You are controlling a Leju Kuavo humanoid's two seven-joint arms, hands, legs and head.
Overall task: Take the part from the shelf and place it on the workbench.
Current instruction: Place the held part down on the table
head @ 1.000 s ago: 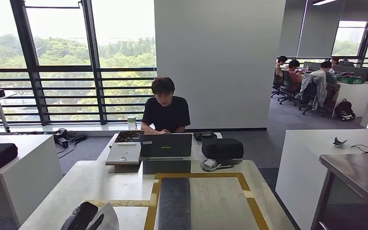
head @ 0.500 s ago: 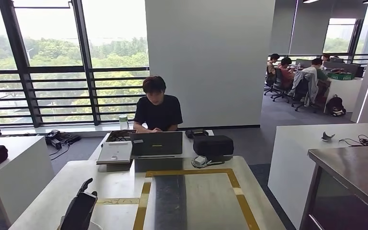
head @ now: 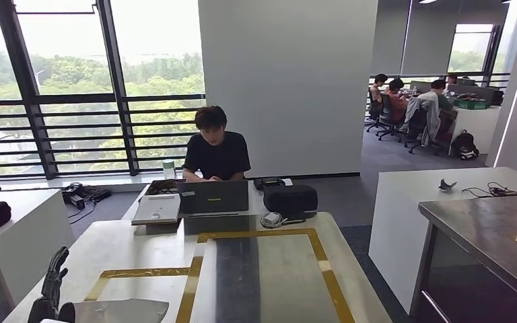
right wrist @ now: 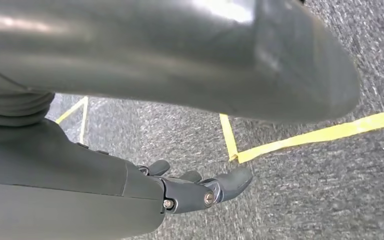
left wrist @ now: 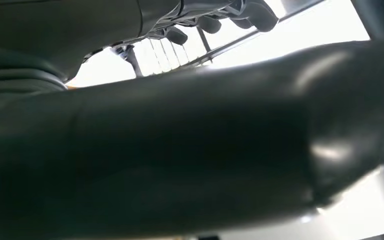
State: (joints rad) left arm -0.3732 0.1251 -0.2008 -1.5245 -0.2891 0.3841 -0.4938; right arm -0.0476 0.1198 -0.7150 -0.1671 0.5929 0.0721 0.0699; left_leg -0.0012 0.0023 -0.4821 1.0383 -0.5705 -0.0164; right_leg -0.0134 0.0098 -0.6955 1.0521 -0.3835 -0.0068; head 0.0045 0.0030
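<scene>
Left robot hand gripping white part, long axis lying across workbench.

The near table surface inside the yellow tape frame lies bare; a laptop, black case and seated person block its far edge.

An open-plan office: a person at a laptop, desks, colleagues working beyond.

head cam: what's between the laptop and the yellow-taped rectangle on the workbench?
In the head view, only a bare strip of white tabletop separates the laptop from the far edge of the yellow tape; the charger sits off to the side.
</scene>
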